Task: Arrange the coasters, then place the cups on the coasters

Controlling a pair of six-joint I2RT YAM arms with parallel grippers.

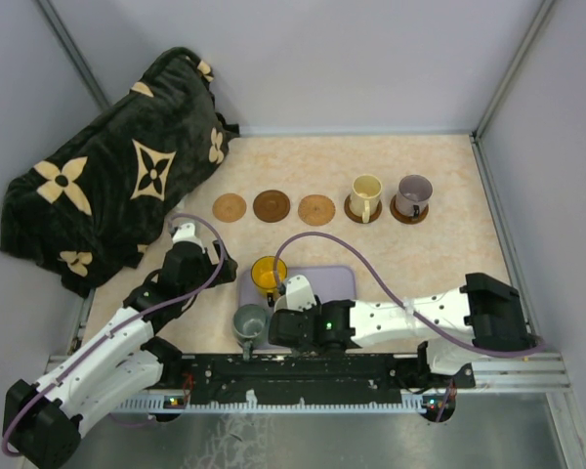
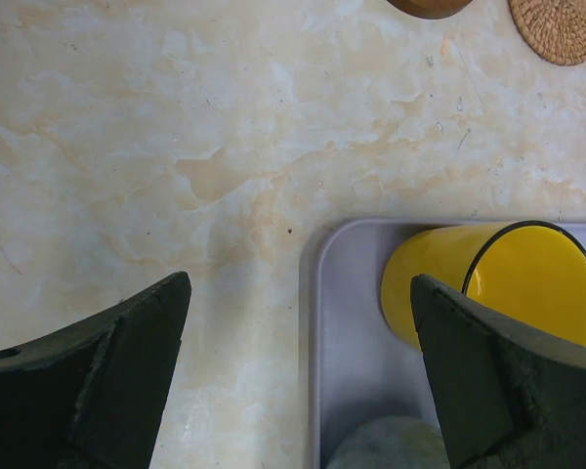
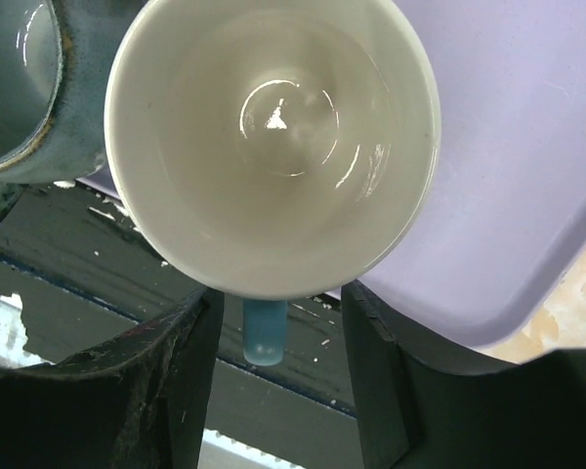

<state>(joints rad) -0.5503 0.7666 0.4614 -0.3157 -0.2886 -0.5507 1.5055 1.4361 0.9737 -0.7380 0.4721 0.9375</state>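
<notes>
I'm on the pick of the white cup (image 3: 273,147). It stands at the near side of the tray (image 3: 508,147), just beside the grey-green cup (image 3: 20,88), with its blue handle (image 3: 264,332) pointing back toward the arm bases. My right claw (image 3: 278,308) has its fingers apart on either side of that handle, with a gap showing on each side, so nothing is gripped yet.

To do this well I would centre the handle between the fingers before pinching, since it sits nearer the left finger. I would grip low on the handle, close to the cup wall, and lift straight up so the cup does not knock its grey-green neighbour. After that I judge it should go to one of the three bare coasters (image 1: 316,209).

The right wrist view is the only one that shows the white cup, because from above the arm hides it. The top view alone gives the row: the cream cup (image 1: 365,195) and the purple cup (image 1: 414,191) already sit on coasters.

The left wrist view shows my left claw (image 2: 301,283) spread wide and holding nothing. It hovers over the counter (image 2: 176,117) at the tray's edge, near the yellow cup (image 2: 488,283).
</notes>
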